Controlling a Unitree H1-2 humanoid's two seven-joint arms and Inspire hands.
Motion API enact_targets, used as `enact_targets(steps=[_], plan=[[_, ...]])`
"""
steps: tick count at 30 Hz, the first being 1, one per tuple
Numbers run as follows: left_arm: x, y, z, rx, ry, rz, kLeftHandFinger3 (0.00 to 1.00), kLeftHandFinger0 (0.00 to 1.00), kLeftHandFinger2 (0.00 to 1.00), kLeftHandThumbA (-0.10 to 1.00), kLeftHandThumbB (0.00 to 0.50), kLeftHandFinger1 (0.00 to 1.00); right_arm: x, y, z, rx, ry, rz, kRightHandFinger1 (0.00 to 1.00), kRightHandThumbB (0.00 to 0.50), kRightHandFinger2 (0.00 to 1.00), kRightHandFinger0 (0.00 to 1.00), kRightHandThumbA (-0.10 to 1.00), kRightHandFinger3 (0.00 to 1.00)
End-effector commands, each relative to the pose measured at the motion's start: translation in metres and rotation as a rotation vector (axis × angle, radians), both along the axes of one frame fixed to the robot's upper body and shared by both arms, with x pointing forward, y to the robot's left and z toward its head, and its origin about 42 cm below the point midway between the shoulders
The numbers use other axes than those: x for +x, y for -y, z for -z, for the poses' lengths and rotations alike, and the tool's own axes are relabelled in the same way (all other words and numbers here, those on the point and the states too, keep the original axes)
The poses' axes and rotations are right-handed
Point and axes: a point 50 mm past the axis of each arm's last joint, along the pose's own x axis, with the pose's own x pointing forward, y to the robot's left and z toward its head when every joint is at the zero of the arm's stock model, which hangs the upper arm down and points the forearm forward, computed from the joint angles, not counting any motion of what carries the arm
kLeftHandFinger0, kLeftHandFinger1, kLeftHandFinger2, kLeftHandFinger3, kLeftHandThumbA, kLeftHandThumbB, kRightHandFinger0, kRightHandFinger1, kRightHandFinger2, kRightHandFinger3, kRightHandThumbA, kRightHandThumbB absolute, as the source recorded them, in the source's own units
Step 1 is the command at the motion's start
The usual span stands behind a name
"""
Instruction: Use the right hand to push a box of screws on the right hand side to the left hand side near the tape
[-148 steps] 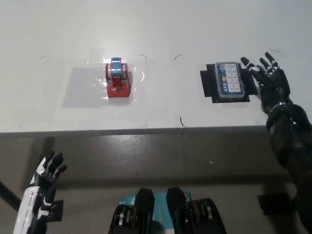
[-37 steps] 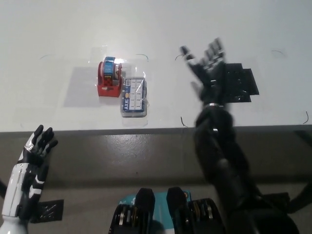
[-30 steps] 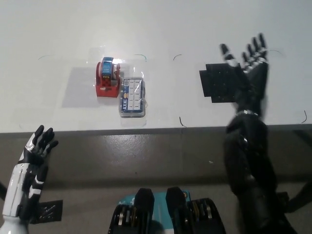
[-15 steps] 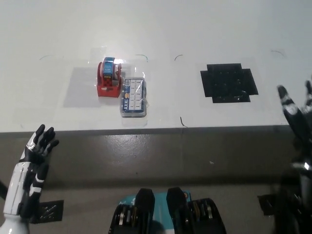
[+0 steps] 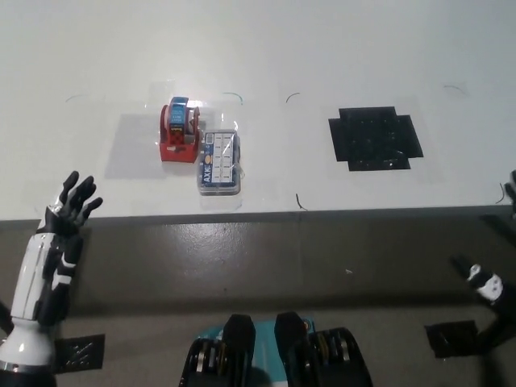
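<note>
On the white table (image 5: 339, 48), I see the box of screws (image 5: 219, 163) lying flat at the left side, its long axis running away from me, label grid facing up. Its upper left corner sits just beside the tape (image 5: 179, 131), a red dispenser with a blue roll on top; I cannot tell whether the two touch or whether a thin gap separates them. Both rest on a faint clear rectangle of film stuck to the tabletop. The box is close to the table's front edge but fully on the surface.

Well apart to the right, I note a black cross-shaped mat (image 5: 375, 138) lying bare on the table. A few thin curved pen marks show on the tabletop around the film and near the mat.

My left hand (image 5: 71, 202) is raised at the lower left, in front of the table's edge, fingers spread and holding nothing, palm turned away from the camera. It is not touching the table.

My right hand (image 5: 487, 284) shows only as a sliver at the lower right border, above table level, far from the box. Finger state: cannot tell, too little in view.
</note>
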Motion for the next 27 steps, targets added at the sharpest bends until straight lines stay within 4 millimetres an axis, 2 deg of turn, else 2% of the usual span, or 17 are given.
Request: enact_targets(steps=[1, 4, 7, 8, 12, 14, 16, 18, 22, 27], plan=[[0.002, -0.004, -0.01, 0.027, 0.029, -0.003, 1.0, 1.0, 1.0, 0.83, 0.123, 1.0, -0.001, -0.004, 0.007, -0.073, -0.034, -0.072, 1.0, 0.28, 1.0, 1.0, 0.99, 1.0], [0.004, -0.007, -0.011, 0.044, 0.019, -0.011, 1.0, 1.0, 1.0, 0.84, 0.132, 1.0, 0.001, -0.007, 0.019, -0.098, -0.072, -0.081, 1.0, 0.269, 1.0, 1.0, 1.0, 1.0], [0.004, -0.007, -0.007, 0.04, 0.006, -0.018, 1.0, 1.0, 1.0, 0.85, 0.138, 1.0, 0.003, -0.007, 0.034, -0.085, -0.123, -0.128, 1.0, 0.201, 1.0, 1.0, 0.95, 1.0], [0.004, -0.007, -0.005, 0.043, 0.001, -0.024, 1.0, 1.0, 1.0, 0.85, 0.139, 1.0, 0.004, -0.007, 0.039, -0.087, -0.146, -0.138, 1.0, 0.193, 1.0, 1.0, 0.94, 1.0], [0.005, -0.01, -0.002, 0.048, 0.001, -0.03, 1.0, 1.0, 1.0, 0.86, 0.124, 1.0, 0.015, -0.009, 0.051, -0.068, -0.21, -0.151, 1.0, 0.248, 1.0, 1.0, 0.92, 1.0], [0.001, -0.012, 0.003, 0.044, -0.014, -0.034, 1.0, 1.0, 1.0, 0.86, 0.137, 1.0, 0.019, -0.012, 0.054, -0.06, -0.221, -0.151, 1.0, 0.263, 1.0, 1.0, 0.93, 1.0], [-0.005, -0.012, 0.008, 0.043, -0.032, -0.033, 1.0, 1.0, 1.0, 0.86, 0.143, 1.0, 0.017, -0.012, 0.057, -0.058, -0.227, -0.152, 1.0, 0.264, 1.0, 1.0, 0.92, 1.0], [-0.008, -0.013, 0.014, 0.052, -0.04, -0.03, 1.0, 1.0, 1.0, 0.85, 0.119, 1.0, 0.016, -0.012, 0.059, -0.054, -0.229, -0.151, 1.0, 0.253, 1.0, 1.0, 0.91, 1.0], [-0.019, -0.012, 0.027, 0.058, -0.074, -0.041, 1.0, 1.0, 1.0, 0.82, 0.103, 1.0, 0.011, -0.008, 0.065, -0.063, -0.259, -0.145, 1.0, 0.272, 1.0, 1.0, 0.93, 1.0], [-0.025, -0.012, 0.041, 0.061, -0.109, -0.041, 1.0, 1.0, 1.0, 0.84, 0.12, 1.0, 0.011, -0.006, 0.073, -0.087, -0.271, -0.148, 1.0, 0.255, 1.0, 1.0, 0.94, 1.0]])
